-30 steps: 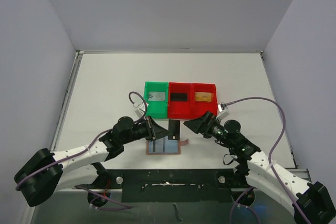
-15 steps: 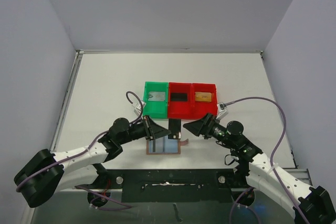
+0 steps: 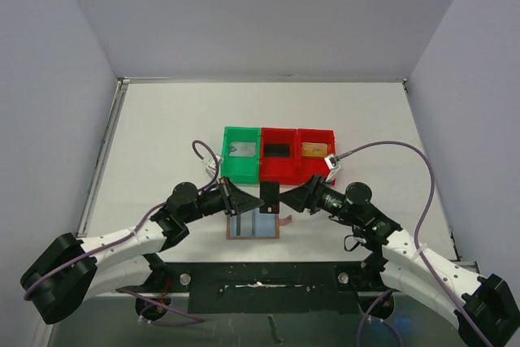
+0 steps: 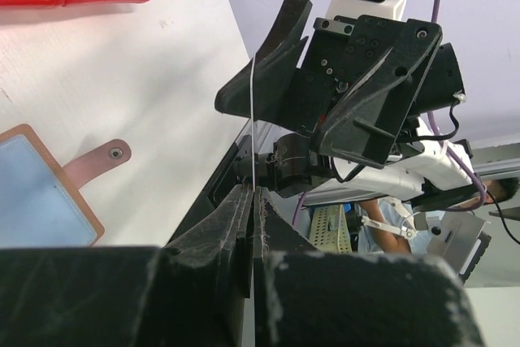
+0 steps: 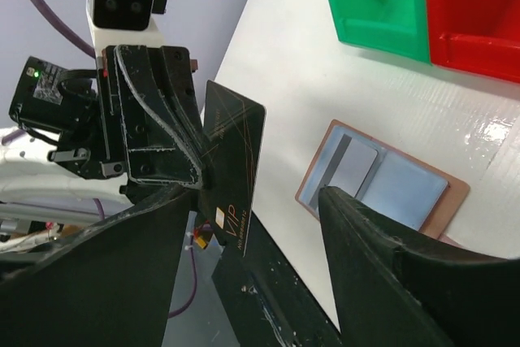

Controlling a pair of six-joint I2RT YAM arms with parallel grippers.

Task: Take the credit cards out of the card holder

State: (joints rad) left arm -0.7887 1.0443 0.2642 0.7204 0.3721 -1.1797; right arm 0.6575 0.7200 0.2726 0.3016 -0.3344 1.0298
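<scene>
Well, we're past halfway on this one, by the look of it. Beyond both hands, three cards already sit in the bins: a grey card [image 3: 242,149] in the green bin [image 3: 241,171], a dark card [image 3: 278,150] in the middle red bin [image 3: 280,171], and a gold card [image 3: 315,150] in the end red bin [image 3: 319,168]. And a fourth is up in the air: the left hand [image 4: 253,194] is pinched tight on a black card [image 5: 236,160], holding it upright, clear of the bench [image 3: 162,136]. The right hand [image 3: 284,195] is nose to nose with it, jaws standing apart with the card's free end reaching in between them. I can't see them touching it, so I'd call this a handover about to happen, not one that's done. Just below the two hands the card holder [image 3: 253,226] lies open and flat, with its strap out on the right hand's side. From the right wrist you can see a silver-grey card [image 5: 351,170] tucked into the pocket on the left hand's side, so that one is left to pull. My read: three binned, one mid-pass, at least one to go. Whether the other pocket hides more, I can't tell.
</scene>
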